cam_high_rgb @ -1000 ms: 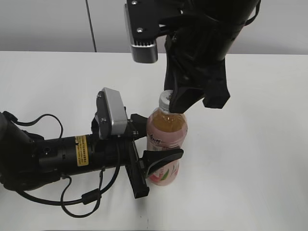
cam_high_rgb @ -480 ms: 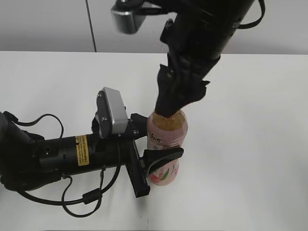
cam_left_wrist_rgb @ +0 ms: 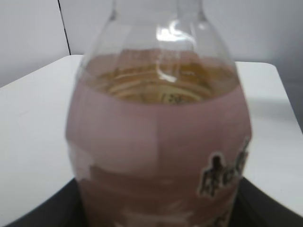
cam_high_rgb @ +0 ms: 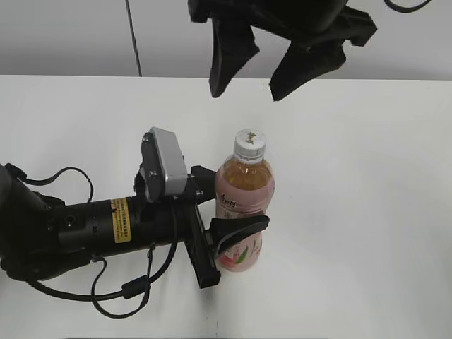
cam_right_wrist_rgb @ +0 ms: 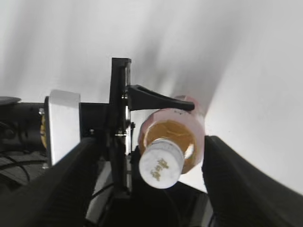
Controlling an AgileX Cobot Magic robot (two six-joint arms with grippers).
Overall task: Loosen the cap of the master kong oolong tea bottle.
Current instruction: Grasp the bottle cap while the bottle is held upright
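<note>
Half a second ago we saw the right pincer down over the bottle's neck with the cap hidden beneath it; now it has risen clear and hangs above, near the top edge of the exterior view, its two dark fingers spread wide with nothing between them. From its own wrist camera we look down past both fingers, one at each lower corner, onto the cap.

We count one cap, white and ribbed, sitting on the neck; whether it is loosened we cannot tell at this angle. On its top, in the right wrist view, are small dark marks.

We count one master kong oolong tea bottle, upright on the tabletop, amber tea showing above its pink label. The left pincer lies low and horizontal, reaching in from the left, clamped on the bottle's body: one finger crosses the front of the label, the other sits behind near the shoulder. Its wrist camera is filled by the bottle, blurred and very close.

A silver camera block rides on the left arm, and black cables loop on the tabletop below it.

White tabletop, pale grey wall behind, with one dark vertical seam.
</note>
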